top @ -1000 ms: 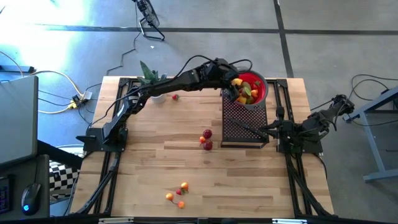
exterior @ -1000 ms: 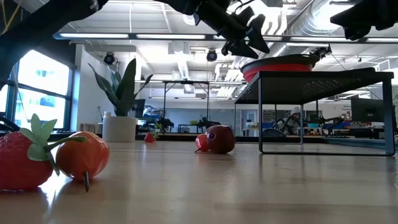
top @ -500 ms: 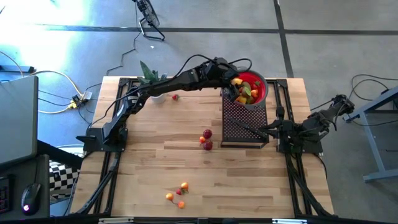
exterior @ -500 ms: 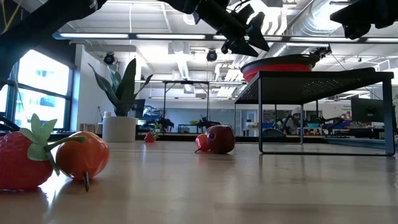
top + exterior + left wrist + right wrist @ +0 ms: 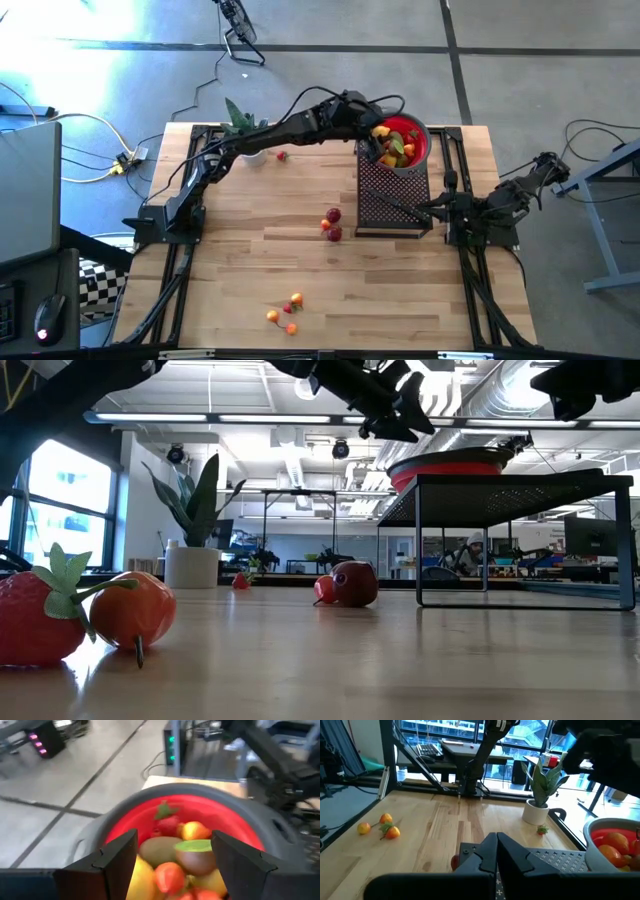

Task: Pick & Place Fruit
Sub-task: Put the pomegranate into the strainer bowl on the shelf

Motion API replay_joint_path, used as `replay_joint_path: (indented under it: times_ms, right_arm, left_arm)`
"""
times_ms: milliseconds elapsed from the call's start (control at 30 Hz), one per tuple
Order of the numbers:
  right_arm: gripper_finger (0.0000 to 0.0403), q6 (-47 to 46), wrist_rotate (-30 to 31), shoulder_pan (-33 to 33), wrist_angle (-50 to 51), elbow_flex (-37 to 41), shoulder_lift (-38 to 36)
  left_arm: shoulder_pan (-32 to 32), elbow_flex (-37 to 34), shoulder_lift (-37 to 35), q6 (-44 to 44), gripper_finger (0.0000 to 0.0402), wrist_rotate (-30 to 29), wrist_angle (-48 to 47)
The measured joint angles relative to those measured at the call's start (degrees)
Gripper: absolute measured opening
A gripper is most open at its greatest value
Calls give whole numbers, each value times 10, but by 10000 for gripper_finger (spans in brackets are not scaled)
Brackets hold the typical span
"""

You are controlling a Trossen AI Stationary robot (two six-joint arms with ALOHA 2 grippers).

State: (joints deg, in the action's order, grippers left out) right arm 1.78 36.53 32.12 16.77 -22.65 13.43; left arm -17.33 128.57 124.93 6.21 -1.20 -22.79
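Observation:
A red bowl (image 5: 424, 146) heaped with fruit (image 5: 397, 149) stands on a black mesh stand (image 5: 395, 195) at the table's far right. My left gripper (image 5: 377, 138) hangs open just above the bowl's left rim; in the left wrist view its fingers (image 5: 120, 855) frame the piled fruit (image 5: 195, 856) with nothing between them. More fruit lies on the table: red ones (image 5: 332, 224) at the middle, orange ones (image 5: 285, 312) near the front edge, and a strawberry (image 5: 283, 155) at the back. My right gripper (image 5: 422, 207) waits shut at the stand's right side.
A potted green plant (image 5: 240, 125) stands at the table's far left part, under my left arm. The mesh stand's legs (image 5: 418, 550) rest on the wood. Open wood lies between the middle fruit and the front ones. Cables and a stand lie on the floor beyond.

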Motion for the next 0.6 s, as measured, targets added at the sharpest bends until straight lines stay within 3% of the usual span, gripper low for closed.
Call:
replay_joint_path:
  times_ms: [600]
  right_arm:
    - [2, 2, 26, 0, -24, 0, 0]
  left_arm:
    - [-1, -11, -34, 24, 248, 171, -74]
